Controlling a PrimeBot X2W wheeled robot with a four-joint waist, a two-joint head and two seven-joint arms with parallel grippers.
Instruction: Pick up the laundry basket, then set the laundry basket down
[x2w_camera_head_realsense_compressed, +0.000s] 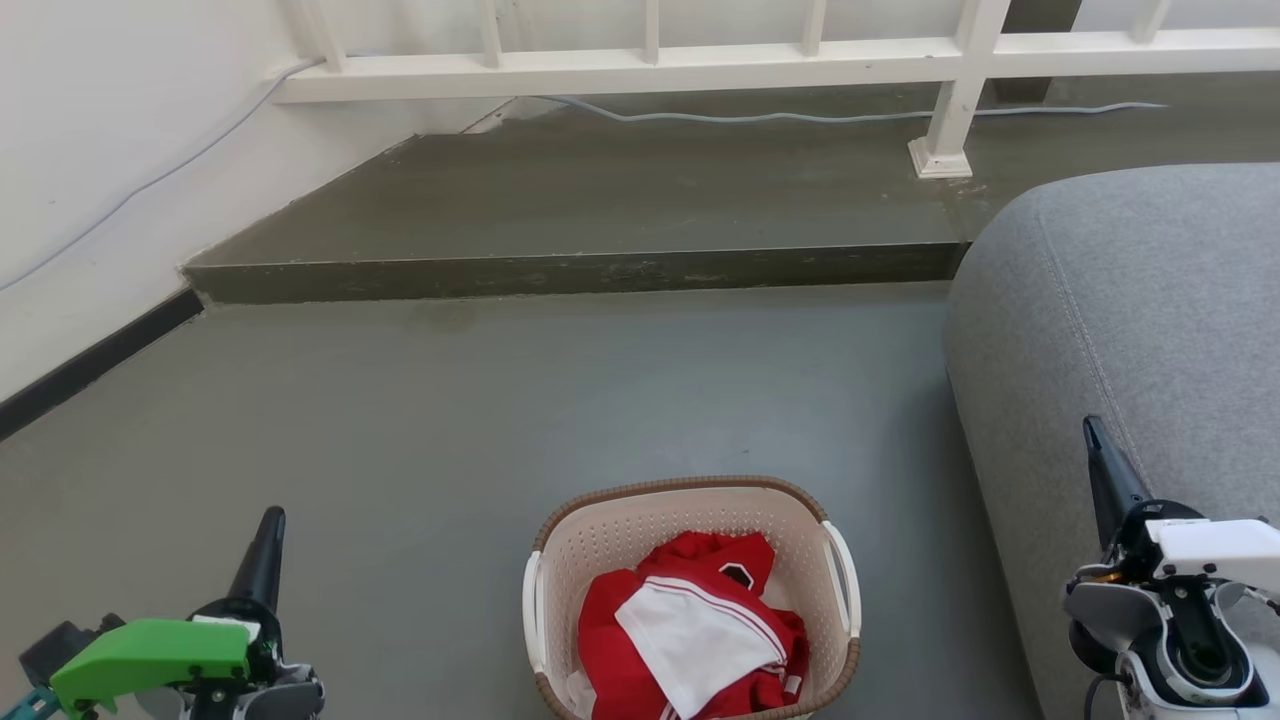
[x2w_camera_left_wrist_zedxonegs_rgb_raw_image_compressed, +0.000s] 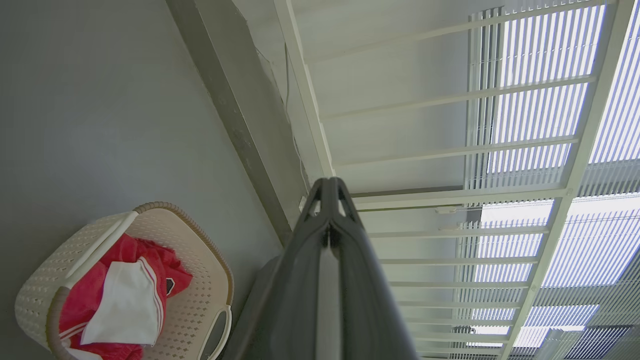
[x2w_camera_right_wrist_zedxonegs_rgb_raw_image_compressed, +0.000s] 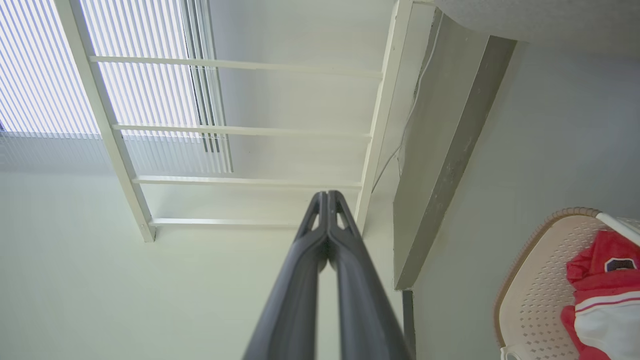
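The laundry basket stands on the grey floor at the bottom centre of the head view, cream with a brown rim and white side handles, holding red and white clothes. It also appears at the lower left of the left wrist view, the laundry basket, and at the lower right of the right wrist view, the laundry basket. My left gripper is well left of it, shut and empty. My right gripper is well right of it, in front of the sofa, shut and empty.
A grey sofa fills the right side. A raised dark step runs across behind the open floor, with a white railing and a cable on it. A white wall with dark skirting lies to the left.
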